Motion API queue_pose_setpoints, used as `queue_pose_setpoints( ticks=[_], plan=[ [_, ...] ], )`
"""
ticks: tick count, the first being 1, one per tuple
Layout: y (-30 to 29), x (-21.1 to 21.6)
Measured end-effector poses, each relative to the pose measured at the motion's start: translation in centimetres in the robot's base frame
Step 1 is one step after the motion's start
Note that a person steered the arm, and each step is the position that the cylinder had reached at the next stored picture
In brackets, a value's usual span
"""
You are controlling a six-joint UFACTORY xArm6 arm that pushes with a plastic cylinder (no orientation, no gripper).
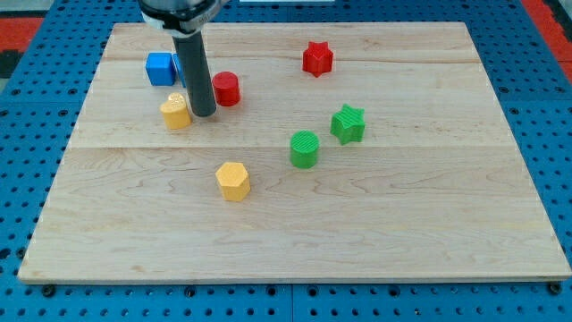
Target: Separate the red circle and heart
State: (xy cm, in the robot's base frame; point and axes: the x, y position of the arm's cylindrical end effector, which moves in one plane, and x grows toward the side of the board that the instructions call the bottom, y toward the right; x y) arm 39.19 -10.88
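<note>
The red circle sits at the upper left of the wooden board. The yellow heart lies a little to its lower left. My tip stands between the two, just right of the yellow heart and just below-left of the red circle. It is close to both; I cannot tell if it touches either. The rod rises from there to the view's top.
A blue block lies above the heart, partly behind the rod. A red star is at the top middle. A green star, a green circle and a yellow hexagon lie mid-board.
</note>
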Motion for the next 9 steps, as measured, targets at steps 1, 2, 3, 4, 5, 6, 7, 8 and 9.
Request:
queue_pose_setpoints(
  ticks=[1,2,3,4,5,6,7,8,9],
  plan=[
    [2.0,-0.7],
    [2.0,-3.8],
    [2.8,-5.0],
    [4.5,-6.4],
    [5.3,-13.1],
    [5.5,-16.7],
    [5.3,-19.7],
    [1.8,-15.2],
    [2.7,-9.9]
  ],
)
